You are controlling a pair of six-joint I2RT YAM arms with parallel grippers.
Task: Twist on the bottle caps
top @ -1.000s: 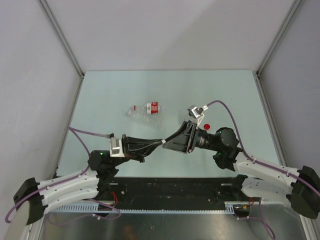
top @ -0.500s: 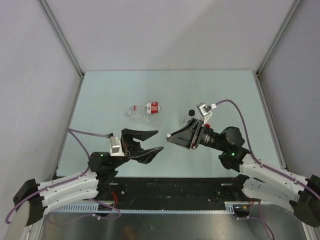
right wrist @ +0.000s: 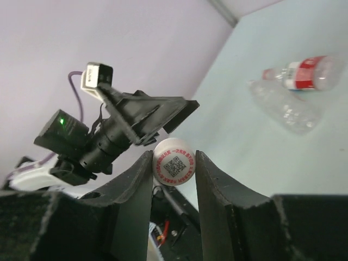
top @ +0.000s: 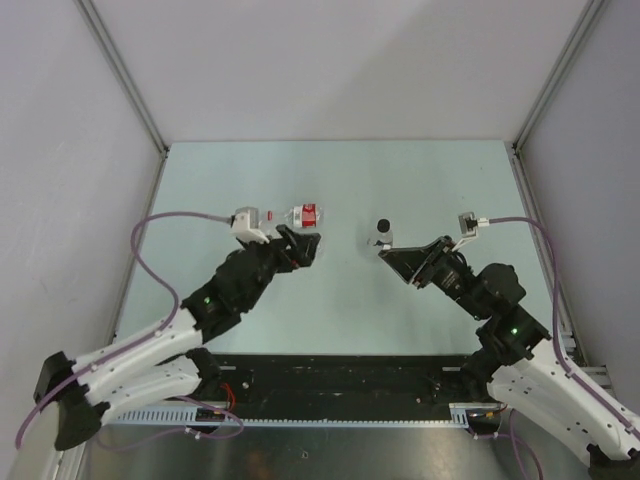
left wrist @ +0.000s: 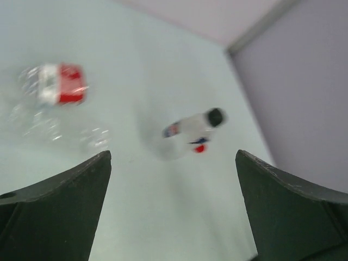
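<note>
The left tool (top: 302, 244) hangs over the left half of the pale green counter (top: 450, 180), its jaws spread wide with nothing between them. Just beyond its tips two of the bottles lie on their sides. The labelled bottle (top: 303, 213) has a red-and-white band and a red cap (top: 270, 215) on its neck, which points left. The plain clear bottle (right wrist: 285, 107) lies right beside it, nearer the arms, and is partly hidden under the left wrist in the overhead view.

Toward the middle of the counter stands the third bottle (top: 380, 238), with the black cap (top: 383, 226) on its neck. The left wrist view shows a small red spot at its foot (too blurred to name).

Just to the right of that bottle is the right tool (top: 388, 251), tips pointing left. Its jaws are pinched on a small white round piece, seemingly the white cap (right wrist: 174, 165). The face turned to the wrist camera bears a square code printed in black, with red print around it. The piece is held off the counter between the two fingers (right wrist: 138, 187), one on each side of it.
</note>
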